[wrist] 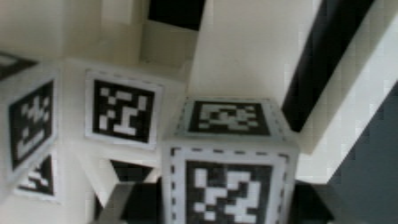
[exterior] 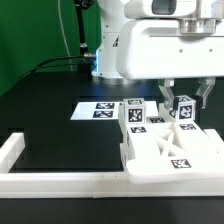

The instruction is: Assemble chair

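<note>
The tool (exterior: pixel 184 97) is clenched on a small tagged cube, a tagged face up. Directly below lies the X-braced panel (exterior: pixel 172 152), raised above the black surface (exterior: pixel 60 120) on other white parts.

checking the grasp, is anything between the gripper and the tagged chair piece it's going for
Nothing visible does: the gripper already has its fingers either side of a tagged chair piece, above the X-braced panel.
</note>
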`<state>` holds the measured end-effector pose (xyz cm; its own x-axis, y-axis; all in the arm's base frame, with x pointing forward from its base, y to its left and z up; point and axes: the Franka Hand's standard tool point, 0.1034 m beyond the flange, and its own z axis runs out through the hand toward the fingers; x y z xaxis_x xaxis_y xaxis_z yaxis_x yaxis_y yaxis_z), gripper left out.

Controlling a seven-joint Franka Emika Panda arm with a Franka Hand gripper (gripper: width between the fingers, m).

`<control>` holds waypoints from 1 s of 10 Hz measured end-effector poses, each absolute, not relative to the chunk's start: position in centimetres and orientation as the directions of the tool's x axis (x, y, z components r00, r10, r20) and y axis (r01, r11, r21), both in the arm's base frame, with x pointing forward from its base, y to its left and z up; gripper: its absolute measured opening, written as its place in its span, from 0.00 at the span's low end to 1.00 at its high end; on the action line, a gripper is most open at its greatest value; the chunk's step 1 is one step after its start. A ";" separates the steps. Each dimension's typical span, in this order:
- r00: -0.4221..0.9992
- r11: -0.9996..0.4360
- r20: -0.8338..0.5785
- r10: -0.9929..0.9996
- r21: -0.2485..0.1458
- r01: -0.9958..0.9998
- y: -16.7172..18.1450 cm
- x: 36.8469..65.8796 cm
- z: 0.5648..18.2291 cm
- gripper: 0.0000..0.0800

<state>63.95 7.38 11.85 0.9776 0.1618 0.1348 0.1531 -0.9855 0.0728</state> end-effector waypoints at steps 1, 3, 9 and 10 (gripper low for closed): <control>0.987 -0.996 0.140 0.076 0.061 0.068 7.3 64.0 11.9 0.36; 0.985 -0.995 0.149 -0.092 0.036 -0.098 7.2 64.0 11.9 0.36; 0.936 -0.947 0.154 -0.318 -0.005 -0.321 7.3 64.0 11.9 0.45; 0.936 -0.947 0.154 -0.318 -0.005 -0.321 7.4 64.0 11.9 0.68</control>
<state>64.03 7.35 11.90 0.9356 -0.3178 0.1537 -0.3209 -0.9471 -0.0048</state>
